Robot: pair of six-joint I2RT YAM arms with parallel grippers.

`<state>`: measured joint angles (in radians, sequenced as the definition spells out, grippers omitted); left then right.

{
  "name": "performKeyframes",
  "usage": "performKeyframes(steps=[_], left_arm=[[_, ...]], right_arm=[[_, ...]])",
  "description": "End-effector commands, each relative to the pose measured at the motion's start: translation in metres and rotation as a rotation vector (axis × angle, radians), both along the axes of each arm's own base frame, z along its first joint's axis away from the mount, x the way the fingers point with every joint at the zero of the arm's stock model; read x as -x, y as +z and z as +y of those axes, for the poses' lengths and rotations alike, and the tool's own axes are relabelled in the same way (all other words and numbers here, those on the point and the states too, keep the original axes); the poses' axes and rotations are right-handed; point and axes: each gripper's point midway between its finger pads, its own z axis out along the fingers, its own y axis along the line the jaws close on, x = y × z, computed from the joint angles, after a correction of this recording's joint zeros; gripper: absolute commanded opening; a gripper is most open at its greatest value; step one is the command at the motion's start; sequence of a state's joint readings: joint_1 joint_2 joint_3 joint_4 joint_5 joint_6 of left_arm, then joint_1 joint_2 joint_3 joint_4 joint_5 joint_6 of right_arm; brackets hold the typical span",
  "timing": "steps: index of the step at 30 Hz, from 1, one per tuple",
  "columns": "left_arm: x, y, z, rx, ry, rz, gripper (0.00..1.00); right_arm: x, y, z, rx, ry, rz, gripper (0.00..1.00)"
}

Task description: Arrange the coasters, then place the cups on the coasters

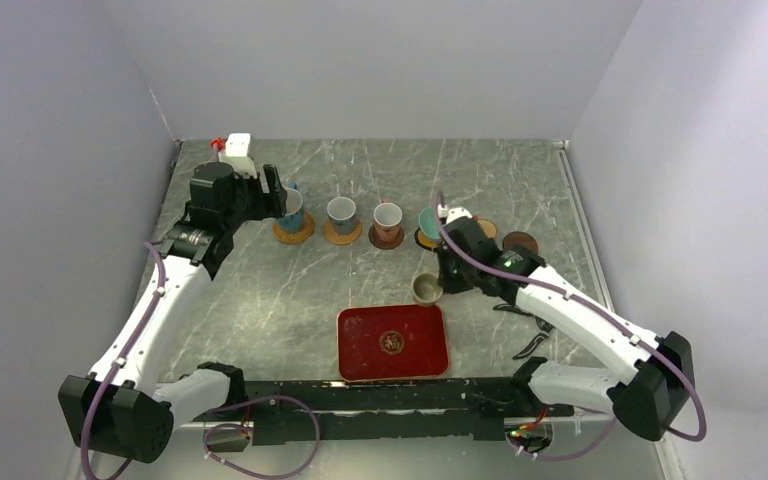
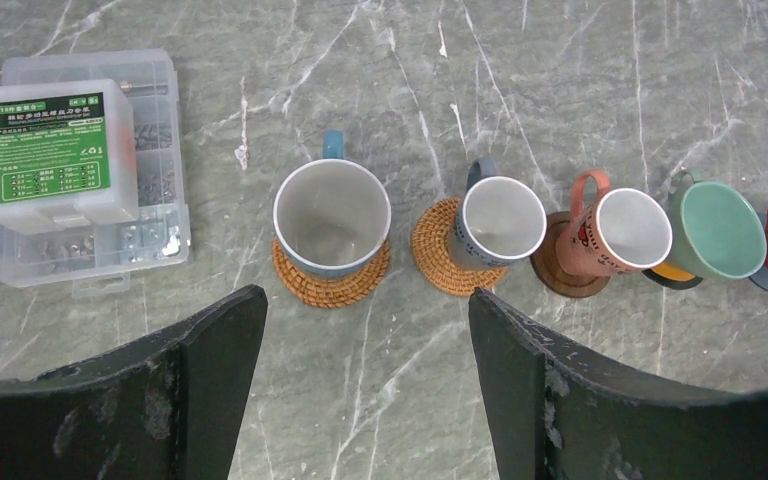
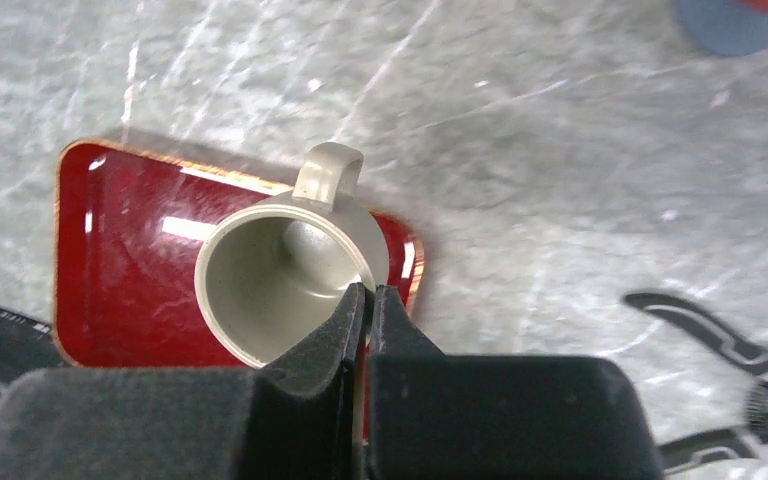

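Two arms inspected. Left arm reaches far left; my left claw (image 2: 365,300) hangs released, just short of the blue-handled cup (image 2: 331,215). Right arm bends inward; my right claw (image 3: 365,295) is clenched on the grey cup (image 3: 280,280) by its rim, near the red tray (image 3: 110,260). Count: six cups (image 2: 505,220), five on coasters (image 2: 438,250); six coasters, one brown coaster (image 1: 520,241) bare.

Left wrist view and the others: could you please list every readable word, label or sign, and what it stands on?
Green label on the clear box: white print, too small to read.
Pink-handled cup: red mark, illegible.
Red tray: gold emblem, no words readable.
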<state>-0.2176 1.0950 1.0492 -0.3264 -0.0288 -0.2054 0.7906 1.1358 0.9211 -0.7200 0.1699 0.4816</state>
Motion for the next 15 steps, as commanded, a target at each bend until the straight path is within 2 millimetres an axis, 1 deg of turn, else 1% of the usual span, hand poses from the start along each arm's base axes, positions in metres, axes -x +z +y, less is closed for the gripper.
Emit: performKeyframes(steps=[1, 2, 3, 6, 7, 10, 11, 13, 15], left_arm=[[-0.005, 0.014, 0.001, 0.002, 0.013, -0.039, 0.8], [-0.006, 0.013, 0.001, 0.0, 0.015, -0.037, 0.8], [-0.006, 0.011, 0.001, -0.003, 0.016, -0.033, 0.8], [-0.01, 0.003, 0.004, -0.016, 0.028, -0.016, 0.8], [-0.011, -0.001, 0.004, -0.02, 0.032, -0.008, 0.8], [-0.014, -0.01, 0.005, -0.028, 0.039, 0.006, 0.79], [-0.015, -0.012, 0.005, -0.03, 0.039, 0.008, 0.79], [-0.016, -0.016, 0.005, -0.034, 0.042, 0.016, 0.79], [-0.017, -0.019, 0.005, -0.038, 0.041, 0.021, 0.79]], right_arm=[[-0.037, 0.039, -0.019, 0.029, 0.076, -0.122, 0.0], [-0.047, 0.043, -0.027, 0.048, 0.076, -0.137, 0.0], [-0.06, 0.046, -0.04, 0.056, 0.056, -0.149, 0.0], [-0.093, 0.055, -0.065, 0.04, 0.037, -0.18, 0.0], [-0.101, 0.061, -0.07, 0.018, 0.051, -0.191, 0.0], [-0.127, 0.077, -0.096, 0.0, 0.047, -0.229, 0.0], [-0.135, 0.08, -0.106, 0.001, 0.04, -0.234, 0.0], [-0.151, 0.086, -0.133, 0.033, -0.016, -0.248, 0.0], [-0.165, 0.089, -0.155, 0.012, -0.056, -0.274, 0.0]])
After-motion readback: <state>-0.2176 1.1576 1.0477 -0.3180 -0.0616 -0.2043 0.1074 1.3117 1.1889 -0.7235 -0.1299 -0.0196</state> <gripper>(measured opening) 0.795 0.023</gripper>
